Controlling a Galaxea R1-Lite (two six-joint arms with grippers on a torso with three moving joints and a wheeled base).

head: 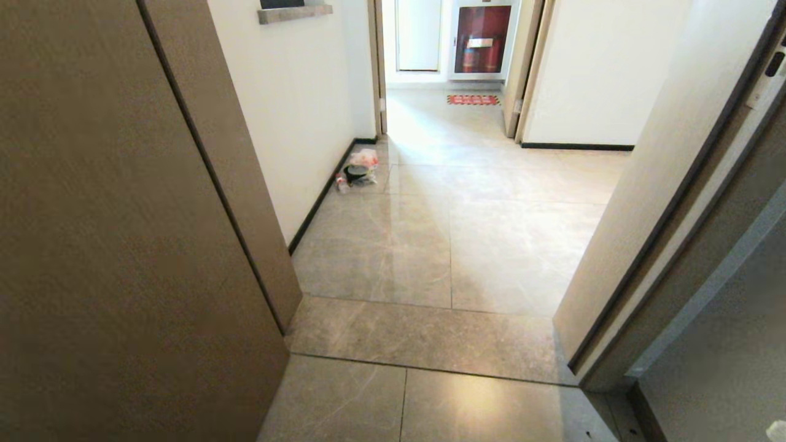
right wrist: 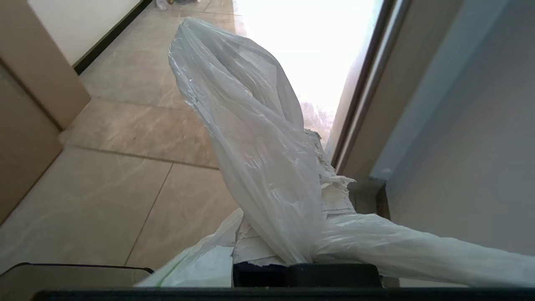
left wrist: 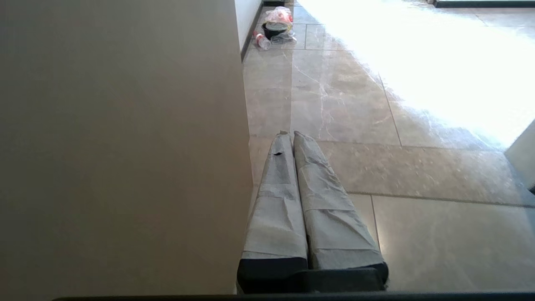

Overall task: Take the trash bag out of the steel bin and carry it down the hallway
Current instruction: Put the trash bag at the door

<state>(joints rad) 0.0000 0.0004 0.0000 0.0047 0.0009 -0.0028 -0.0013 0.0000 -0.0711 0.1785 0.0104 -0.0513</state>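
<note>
A: Where is the trash bag (right wrist: pixel 259 138)?

B: Squeezed tight in the right tool (right wrist: pixel 303 267), right by the door frame (right wrist: pixel 359 104).

A: Any room to move?

B: Yes, the hallway (head: pixel 454 245) is wide in front. Only the left wrist view shows the left tool (left wrist: pixel 292 134): closed, empty, just beside a brown panel (left wrist: pixel 117 146).
</note>
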